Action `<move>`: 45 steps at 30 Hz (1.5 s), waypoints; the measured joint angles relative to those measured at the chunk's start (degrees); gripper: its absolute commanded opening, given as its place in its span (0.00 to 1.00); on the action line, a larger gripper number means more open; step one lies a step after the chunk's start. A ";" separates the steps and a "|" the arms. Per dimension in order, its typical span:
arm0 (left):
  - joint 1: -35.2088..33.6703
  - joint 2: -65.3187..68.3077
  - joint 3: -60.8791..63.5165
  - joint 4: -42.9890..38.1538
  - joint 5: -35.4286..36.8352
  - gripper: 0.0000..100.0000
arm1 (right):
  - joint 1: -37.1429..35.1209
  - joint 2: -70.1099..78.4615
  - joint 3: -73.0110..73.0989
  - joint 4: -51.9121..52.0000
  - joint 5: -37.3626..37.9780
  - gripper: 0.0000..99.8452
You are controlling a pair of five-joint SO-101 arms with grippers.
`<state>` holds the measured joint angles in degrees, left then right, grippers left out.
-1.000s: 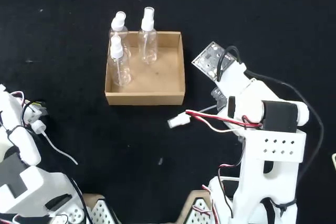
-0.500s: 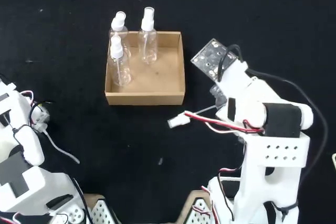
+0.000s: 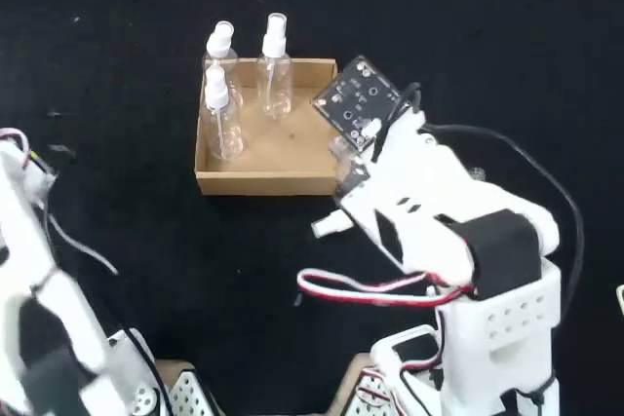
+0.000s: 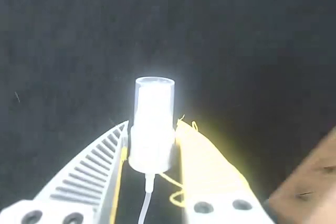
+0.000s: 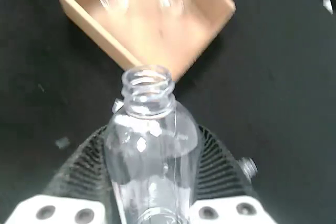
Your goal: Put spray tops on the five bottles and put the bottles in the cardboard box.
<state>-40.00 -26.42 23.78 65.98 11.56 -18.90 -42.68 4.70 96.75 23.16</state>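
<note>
My left gripper [image 4: 151, 129] is shut on a white spray top [image 4: 152, 114], whose thin tube hangs down between the fingers. That arm [image 3: 24, 241] stands at the table's left edge. My right gripper [image 5: 152, 137] is shut on a clear bottle [image 5: 149, 124] with a bare threaded neck, held upright. The right arm [image 3: 429, 211] leans over the near right corner of the cardboard box [image 3: 268, 182]. Three clear bottles with spray tops [image 3: 276, 65] stand in the box's far left part. Another loose spray top [image 3: 331, 224] lies on the cloth just in front of the box.
Black cloth covers the table [image 3: 146, 65]. The right arm's base [image 3: 487, 338] stands at the near right. A small speck [image 3: 298, 299] lies on the cloth near the front. The box [image 5: 173, 40] sits just beyond the held bottle's neck.
The right arm has swung left toward the box with the bottle. The left arm has lifted and shifted left, carrying the spray top up off the cloth.
</note>
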 measured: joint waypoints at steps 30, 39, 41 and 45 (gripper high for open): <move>58.73 -28.66 -33.58 -11.96 0.00 0.03 | -3.87 -39.56 50.73 -38.42 -8.18 0.01; 64.44 -23.82 -31.12 -18.11 0.00 0.03 | -3.96 -42.02 52.13 -40.44 -12.84 0.01; 66.11 -22.95 -31.12 -18.90 0.00 0.03 | -3.96 -41.85 52.66 -40.70 -12.92 0.01; 70.15 -20.22 -31.12 -19.52 0.00 0.03 | -3.96 -41.93 52.66 -41.05 -12.92 0.01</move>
<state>30.15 -46.64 -7.34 46.46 11.56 -22.86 -84.62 57.36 55.69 10.24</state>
